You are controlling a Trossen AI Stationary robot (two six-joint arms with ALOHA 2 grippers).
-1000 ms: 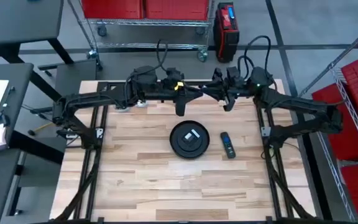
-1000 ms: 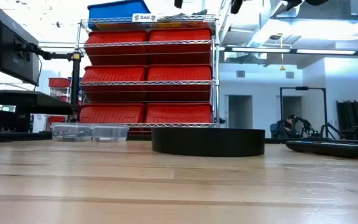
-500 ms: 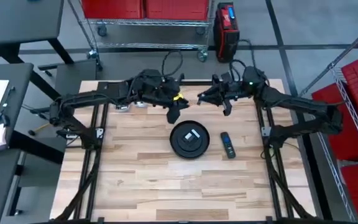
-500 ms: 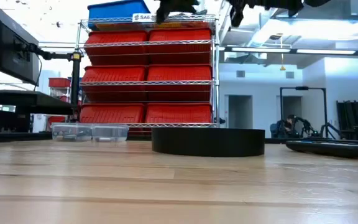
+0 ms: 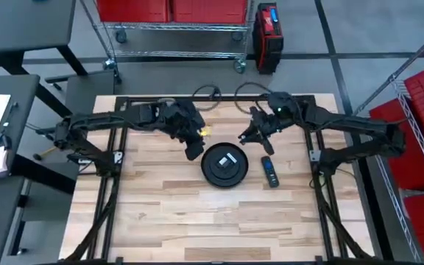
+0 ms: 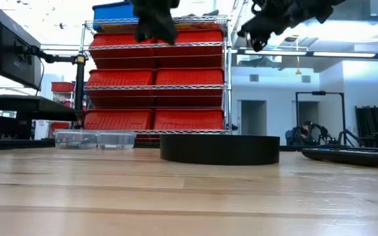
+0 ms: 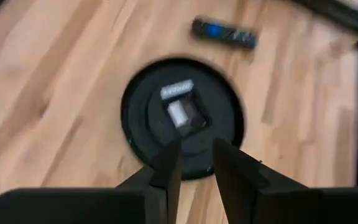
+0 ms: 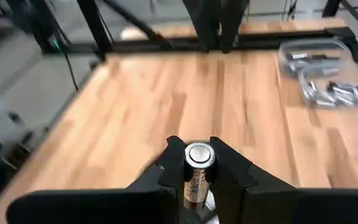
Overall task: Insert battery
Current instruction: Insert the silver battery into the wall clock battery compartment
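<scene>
A round black disc lies flat on the wooden table with a small grey-and-white recess in its middle. Beside it on the right lies a dark remote. My left gripper hangs above the table just left of the disc, its fingers open with nothing between them. My right gripper hangs above the disc's far right side and is shut on a battery. In the low view both grippers, left and right, are high above the disc. My right gripper pinches the battery's round sides between its two fingers. One metal end of the battery sticks out past the fingertips. The battery is lifted clear of the table.
Two clear containers with several batteries stand toward the table's far left, also seen as clear containers in the low view. Bare wood lies all along the near half of the table. Red bins fill a wire shelf behind.
Both grippers have come down and toward the table's near edge, closing in on the black disc: the left one to the disc's left, the right one, still holding the battery, to its far right side. The disc and the remote have stayed put.
</scene>
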